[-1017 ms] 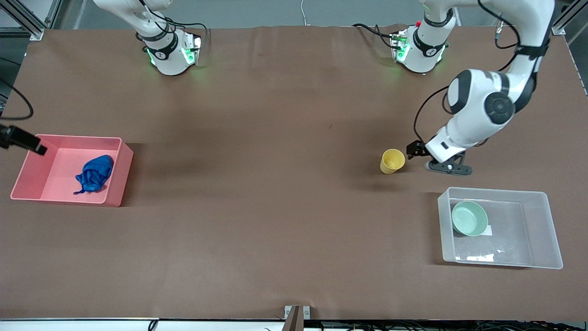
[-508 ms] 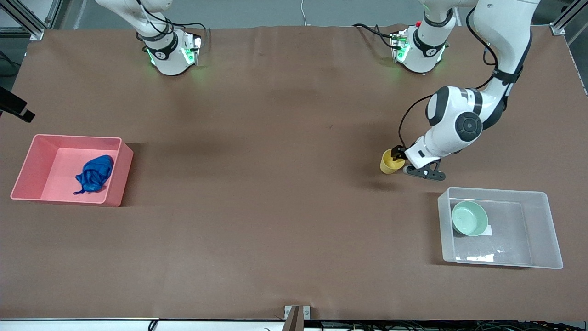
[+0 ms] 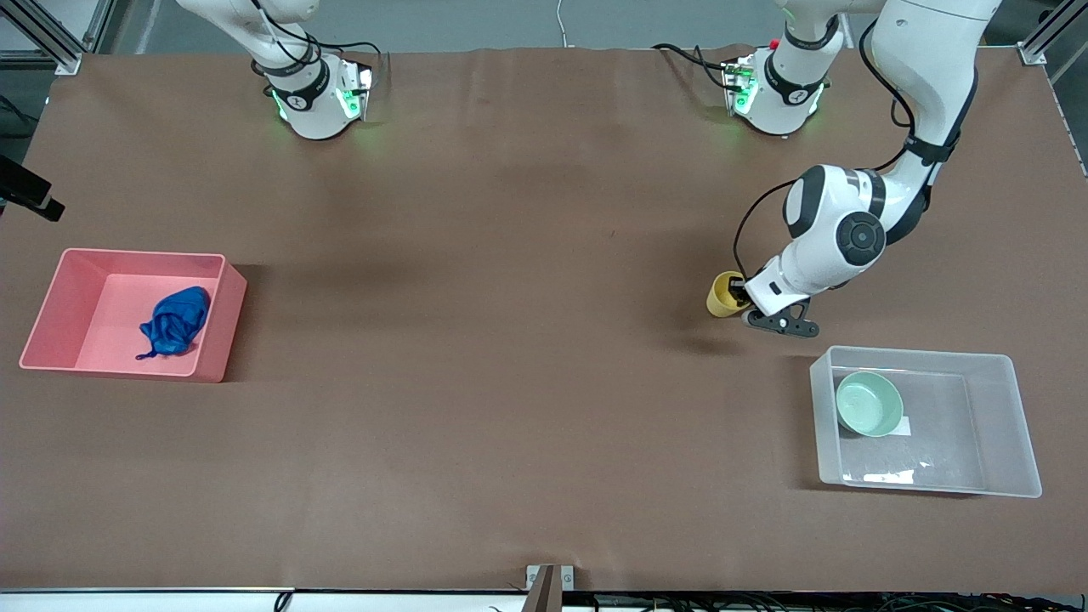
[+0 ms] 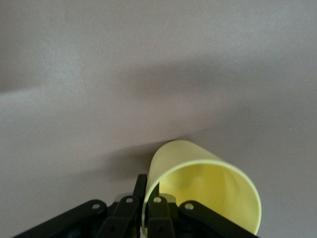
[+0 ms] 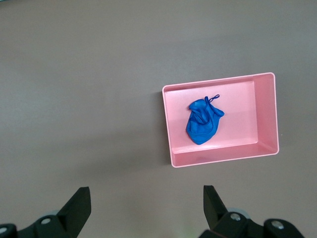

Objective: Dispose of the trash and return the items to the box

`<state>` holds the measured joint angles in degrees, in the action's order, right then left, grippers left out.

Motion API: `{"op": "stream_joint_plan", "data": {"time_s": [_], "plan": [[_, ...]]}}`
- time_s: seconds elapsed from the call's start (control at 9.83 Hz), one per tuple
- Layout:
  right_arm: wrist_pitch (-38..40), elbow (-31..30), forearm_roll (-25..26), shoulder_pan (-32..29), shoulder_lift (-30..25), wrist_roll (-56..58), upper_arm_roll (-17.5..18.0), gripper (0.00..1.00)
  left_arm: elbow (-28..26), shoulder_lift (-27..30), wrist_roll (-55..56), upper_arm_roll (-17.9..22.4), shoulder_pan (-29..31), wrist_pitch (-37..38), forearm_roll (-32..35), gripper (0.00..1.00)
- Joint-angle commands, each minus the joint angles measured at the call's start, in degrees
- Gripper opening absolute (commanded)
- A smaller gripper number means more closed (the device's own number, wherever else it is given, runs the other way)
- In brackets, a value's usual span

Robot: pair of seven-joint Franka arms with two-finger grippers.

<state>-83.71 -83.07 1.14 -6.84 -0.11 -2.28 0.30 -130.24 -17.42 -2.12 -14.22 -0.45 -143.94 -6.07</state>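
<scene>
The left pincer (image 3: 738, 297) is down at the yellow cup (image 3: 724, 294), right of center in the front frame, a bit above the clear box (image 3: 926, 421) that sits in the lower right. In the left wrist view the cup (image 4: 203, 191) fills the bottom of the frame and the pincer's fingers (image 4: 130, 210) straddle its rim wall, one inside and one outside, so it looks clenched on the cup's wall.

The cup is probably thin plastic, so light and a little flexy; the rim is a fine place to pinch it, though a hard squeeze could bend it. It looks tipped: its long axis leans, with the mouth facing up and toward the pincer.

The mint-green bowl (image 3: 869, 405) is already in the box, open side up. The blue drawstring pouch (image 3: 174, 321) lies in the pink bin (image 3: 217, 327) at the left edge.

The right pincer (image 5: 143, 208) hangs spread wide, empty, high over the table (image 3: 510, 382) above that pink bin, waiting.
</scene>
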Motion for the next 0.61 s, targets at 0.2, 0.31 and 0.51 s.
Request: {"op": "stream_joint_plan", "data": {"time_s": [0.2,0.31,0.51], "plan": [[0.7,0.8,0.9,-1.2,0.2,2.1,0.9,1.00,11.9,2.9,-6.4,6.5,1.0,11.1,1.0,0.00],[0.8,0.8,0.9,-1.2,0.2,2.0,0.9,1.00,18.6,0.7,-9.3,9.9,1.0,15.8,0.9,0.00],[0.8,0.8,0.9,-0.8,0.3,2.0,0.6,1.00,30.6,-5.5,-11.5,15.7,1.0,19.3,0.4,0.00]]}}
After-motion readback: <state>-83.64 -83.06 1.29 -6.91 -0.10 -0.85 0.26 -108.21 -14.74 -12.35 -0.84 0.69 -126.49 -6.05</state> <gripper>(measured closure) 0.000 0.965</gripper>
